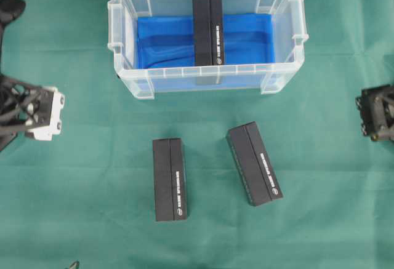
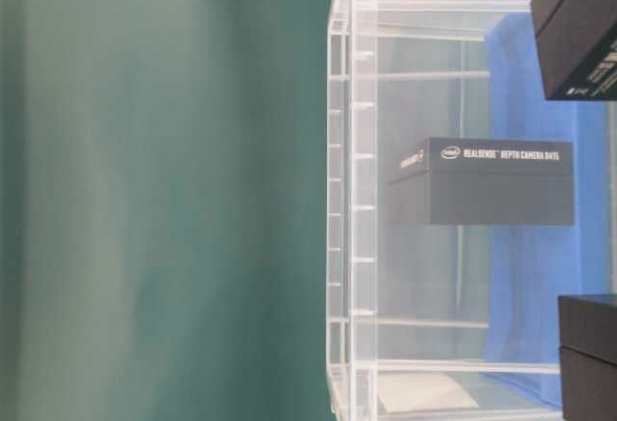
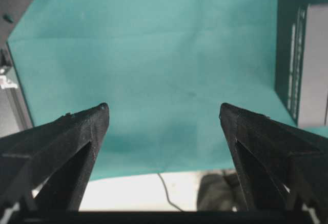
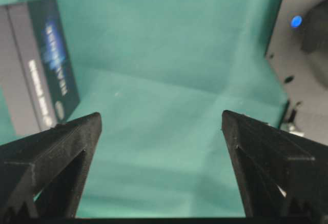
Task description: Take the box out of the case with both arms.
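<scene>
Standing on its long narrow edge on the blue sheet inside the case, the box sat near the middle of the bin at the top centre of the overhead view, its long side running toward the near wall (white lettering showed along one edge). The table-level view showed the same box through the clear wall, apart from the sides. Two more black boxes rested outside on the green cloth: one below the bin at lower centre, the other just to its right and tilted. The left gripper hung at the left edge of the overhead view, jaws spread wide over bare cloth with nothing between them. The right gripper hung at the right edge, jaws equally wide apart and empty.
</scene>
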{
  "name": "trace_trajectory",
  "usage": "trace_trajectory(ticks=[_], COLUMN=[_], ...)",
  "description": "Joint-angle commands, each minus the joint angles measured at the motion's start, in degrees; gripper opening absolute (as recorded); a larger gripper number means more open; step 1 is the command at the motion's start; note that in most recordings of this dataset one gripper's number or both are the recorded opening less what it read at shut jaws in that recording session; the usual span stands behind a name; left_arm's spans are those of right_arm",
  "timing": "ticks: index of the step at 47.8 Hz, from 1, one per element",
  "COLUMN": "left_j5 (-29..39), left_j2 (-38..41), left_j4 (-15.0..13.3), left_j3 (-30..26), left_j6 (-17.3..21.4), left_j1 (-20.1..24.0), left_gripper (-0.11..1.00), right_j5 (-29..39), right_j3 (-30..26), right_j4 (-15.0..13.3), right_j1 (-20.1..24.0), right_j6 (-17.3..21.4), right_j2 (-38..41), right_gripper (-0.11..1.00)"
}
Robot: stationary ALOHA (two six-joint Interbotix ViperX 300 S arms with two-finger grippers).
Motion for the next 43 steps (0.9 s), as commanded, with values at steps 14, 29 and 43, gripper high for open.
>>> trace_trajectory(ticks=[14,29,43], left_j5=[-0.18,-2.2,-3.25], left_j2=[-1.05,-0.62,-0.35], left_j4=[0.26,0.26,0.26], left_j3=[-0.53,-0.35,-0.18], left_j6=[12.22,21.88,27.16], left_j1=[12.22,21.8,26.98], left_gripper=[0.88,0.88,0.88], right_j5=[-1.05,-5.27,-6.86], right_j3=[2.02,2.37,2.37], right_j4=[-0.35,-0.26,0.35], right_j1=[-14.94,-29.97,-36.47], right_j6=[-14.15,-28.56,-35.68], right_j2=[-2.72,-2.9,-2.11], right_gripper=[0.93,0.93,0.93])
